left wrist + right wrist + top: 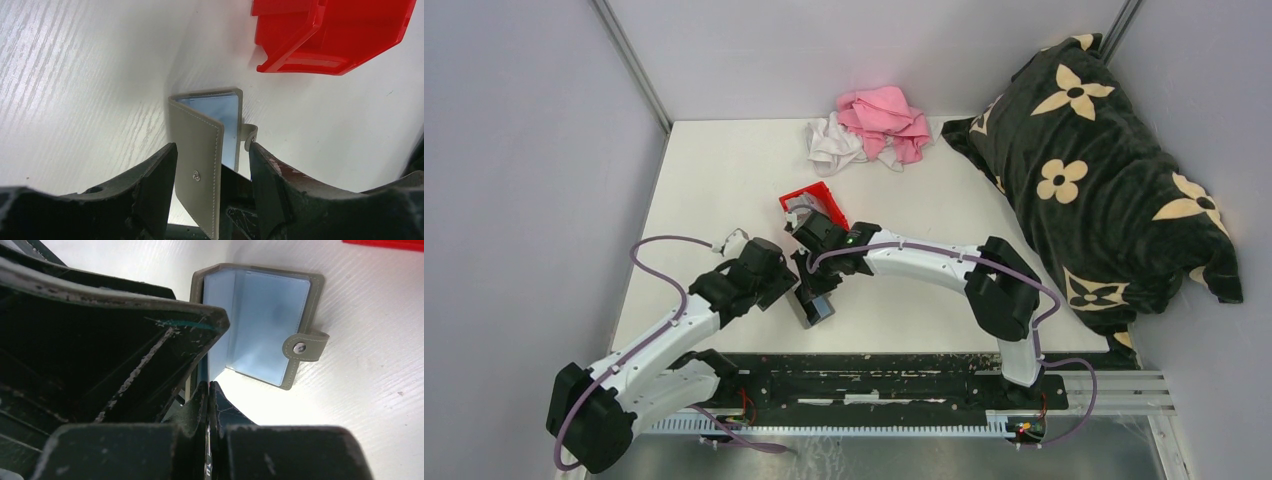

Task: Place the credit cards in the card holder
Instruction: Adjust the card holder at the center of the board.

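The card holder (815,309) lies open on the table, one grey flap (196,150) raised and the bluish inside (265,322) showing. My left gripper (212,148) is open and straddles the raised flap; its right finger (270,180) is clear of the snap tab. My right gripper (208,386) is shut on a thin credit card seen edge-on, which points at the holder's fold. In the top view both grippers, left (782,280) and right (810,272), meet over the holder. Something light grey (800,217), perhaps more cards, lies in the red bin.
The red plastic bin (816,196) stands just behind the holder and shows in the left wrist view (335,35). Pink cloth (884,120) and white cloth (832,145) lie at the back. A dark flowered pillow (1094,170) fills the right side.
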`<state>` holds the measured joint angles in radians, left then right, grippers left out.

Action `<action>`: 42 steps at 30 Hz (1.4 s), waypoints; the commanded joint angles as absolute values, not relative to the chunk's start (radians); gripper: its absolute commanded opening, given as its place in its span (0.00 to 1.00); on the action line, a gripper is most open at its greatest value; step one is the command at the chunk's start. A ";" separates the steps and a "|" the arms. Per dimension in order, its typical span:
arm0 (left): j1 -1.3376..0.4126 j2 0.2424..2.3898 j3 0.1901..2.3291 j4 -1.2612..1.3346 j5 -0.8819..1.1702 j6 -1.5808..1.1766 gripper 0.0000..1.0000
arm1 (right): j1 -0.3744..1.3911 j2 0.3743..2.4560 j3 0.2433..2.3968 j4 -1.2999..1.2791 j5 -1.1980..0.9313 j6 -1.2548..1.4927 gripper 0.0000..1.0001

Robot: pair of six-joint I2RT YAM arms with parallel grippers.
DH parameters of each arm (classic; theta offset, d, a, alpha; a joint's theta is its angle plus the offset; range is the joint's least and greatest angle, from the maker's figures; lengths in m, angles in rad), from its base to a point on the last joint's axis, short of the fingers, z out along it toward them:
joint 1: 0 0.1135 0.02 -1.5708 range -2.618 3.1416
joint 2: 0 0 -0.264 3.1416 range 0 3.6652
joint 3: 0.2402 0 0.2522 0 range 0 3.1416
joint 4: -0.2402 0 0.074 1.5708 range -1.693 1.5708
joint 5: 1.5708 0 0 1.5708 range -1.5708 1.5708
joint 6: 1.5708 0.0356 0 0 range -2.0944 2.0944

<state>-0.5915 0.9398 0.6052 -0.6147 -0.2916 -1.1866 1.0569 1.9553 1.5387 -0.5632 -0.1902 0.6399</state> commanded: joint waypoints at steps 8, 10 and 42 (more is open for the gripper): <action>-0.596 0.949 0.570 -0.578 -0.303 -1.187 0.60 | 1.099 1.904 1.588 -0.568 -0.181 0.642 0.01; -0.596 0.950 0.552 -0.578 -0.290 -1.188 0.57 | 1.101 1.904 1.588 -0.568 -0.181 0.641 0.01; -0.600 0.729 0.195 -0.109 -0.316 -1.133 0.03 | 0.894 1.960 1.466 -0.373 -0.448 0.654 0.01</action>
<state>-0.5961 0.6502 0.1989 -0.3252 -0.3145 -1.2171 0.8989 1.9465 1.4467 -0.4419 -0.3706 0.6678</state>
